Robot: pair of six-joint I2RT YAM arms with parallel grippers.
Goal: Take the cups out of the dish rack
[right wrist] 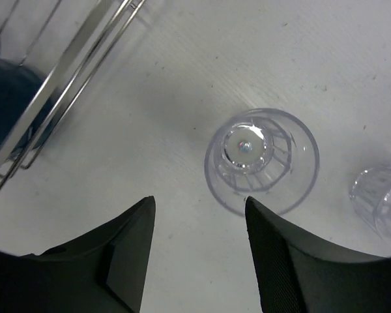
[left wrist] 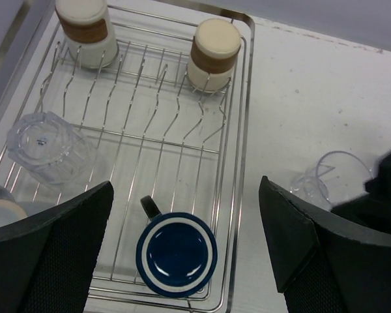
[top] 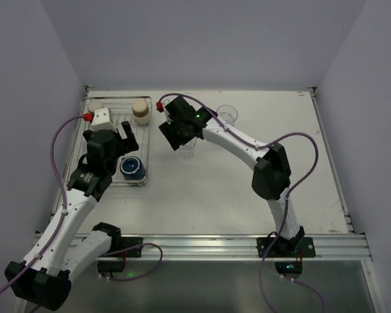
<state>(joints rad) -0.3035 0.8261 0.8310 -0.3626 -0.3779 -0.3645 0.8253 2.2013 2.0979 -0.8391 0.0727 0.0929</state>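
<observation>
**At the dish rack point(left wrist: 246, 98)**

Left gripper point(left wrist: 186, 184), fingers wide apart, hangs above the navy mug point(left wrist: 176, 253) inside the rack; right gripper point(right wrist: 199, 202), fingers apart, hovers over a clear tumbler point(right wrist: 260, 160) upright on the table point(top: 247, 195), seemingly untouched; two tan cups point(left wrist: 213, 53) stand at the rack's far end.

Silver wire rack point(left wrist: 247, 98) holds a navy mug point(left wrist: 176, 253) at 6 o'clock, tan cups point(left wrist: 212, 52) at 11 and 1, and a clear tumbler point(left wrist: 45, 147) at 9. Two more tumblers point(right wrist: 262, 160) stand outside at 3.
</observation>
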